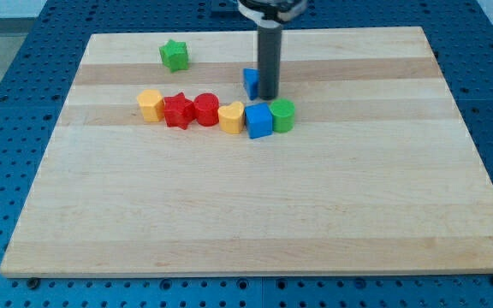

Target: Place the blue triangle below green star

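The green star [174,56] sits near the board's top left. The blue triangle [249,82] lies right of it, near the view's top centre, partly hidden behind my rod. My tip [268,97] rests on the board against the triangle's right side. The star is well to the left of the triangle, with bare board between them.
A row of blocks lies just below the tip: a yellow block [150,105], a red star [177,111], a red cylinder [206,109], a yellow heart-like block [231,117], a blue cube [258,121] and a green cylinder [283,114]. The wooden board [255,222] ends at blue pegboard.
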Controlling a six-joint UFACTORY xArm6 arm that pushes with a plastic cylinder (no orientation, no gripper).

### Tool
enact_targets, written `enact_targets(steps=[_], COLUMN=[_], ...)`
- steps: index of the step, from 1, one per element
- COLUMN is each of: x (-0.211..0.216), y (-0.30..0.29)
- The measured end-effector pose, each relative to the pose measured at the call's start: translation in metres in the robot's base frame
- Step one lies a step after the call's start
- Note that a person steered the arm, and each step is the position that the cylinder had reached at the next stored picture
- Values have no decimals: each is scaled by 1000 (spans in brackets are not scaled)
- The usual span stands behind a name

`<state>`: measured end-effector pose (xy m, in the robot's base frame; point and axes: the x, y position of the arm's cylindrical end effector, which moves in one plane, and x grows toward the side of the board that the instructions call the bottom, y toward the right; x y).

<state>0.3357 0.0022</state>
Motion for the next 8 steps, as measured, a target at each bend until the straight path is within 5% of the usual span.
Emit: enact_targets(steps=[5,8], x=[-40,-46], y=[-10,-82])
